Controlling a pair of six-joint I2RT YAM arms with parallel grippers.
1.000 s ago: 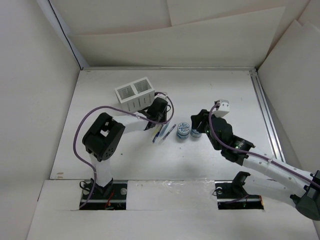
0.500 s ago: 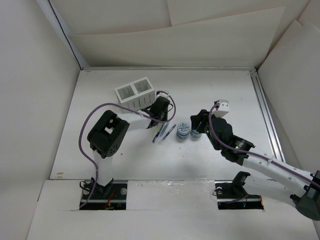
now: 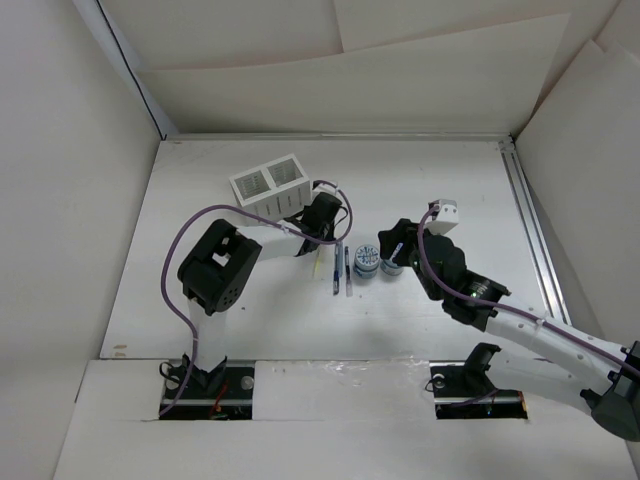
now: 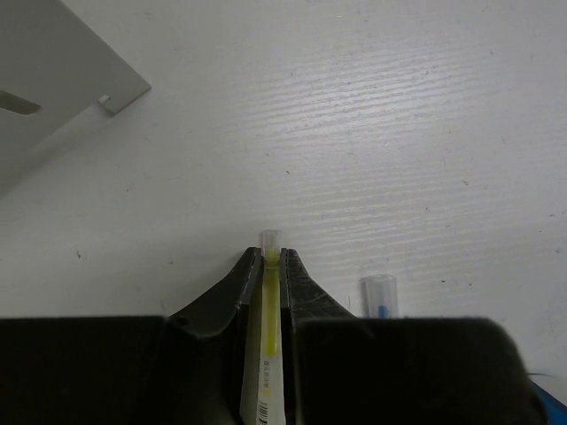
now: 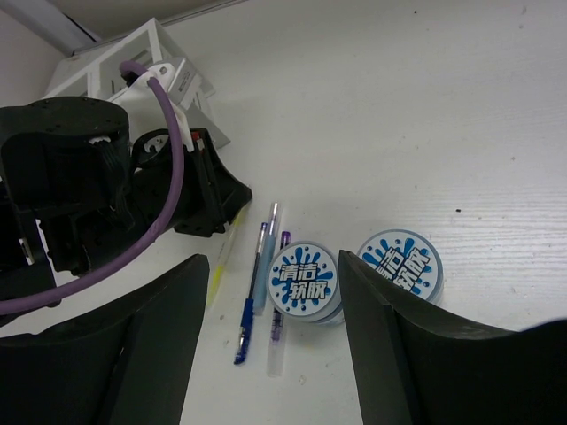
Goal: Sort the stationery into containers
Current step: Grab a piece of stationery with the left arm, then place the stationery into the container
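The left wrist view alone shows the left gripper (image 4: 268,258) pinched tight on the yellow-green pen (image 4: 267,354); the pen's clear tip pokes past the fingertips above the white table (image 4: 399,124); a corner of the white organizer (image 4: 53,62) sits at upper left, and the clear end of the blue pen (image 4: 379,297) lies just to the right. The right wrist view alone shows the right gripper (image 5: 270,266) spread wide and holding nothing; below it lie a blue-and-white roll (image 5: 303,282) and, just beside it, a second roll (image 5: 399,263); the purple pen (image 5: 278,310) lies against the first roll, with the blue pen alongside. Half a second ago the loose pens lay slanted; now they run nearly straight toward the near edge; the rolls and organizer have not shifted.
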